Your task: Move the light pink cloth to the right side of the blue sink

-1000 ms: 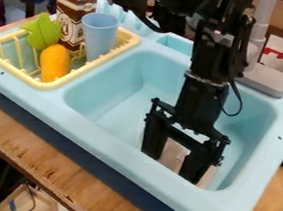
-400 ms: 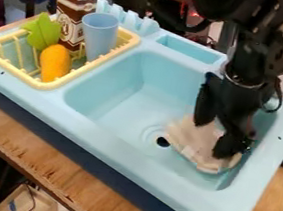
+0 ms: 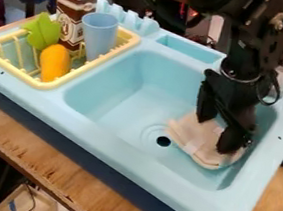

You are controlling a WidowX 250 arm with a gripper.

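We've got the gripper spread open over the beige cloth, at three o'clock from the drain. Cloth's in the sink, ungripped; we can't tell if any handling's left.

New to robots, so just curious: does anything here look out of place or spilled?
No spill or damage stands out. Mildly odd: a carton stands in the yellow dish rack, where dishes would dry. The beige cloth lies askew in the sink beside the drain, under the pincer.
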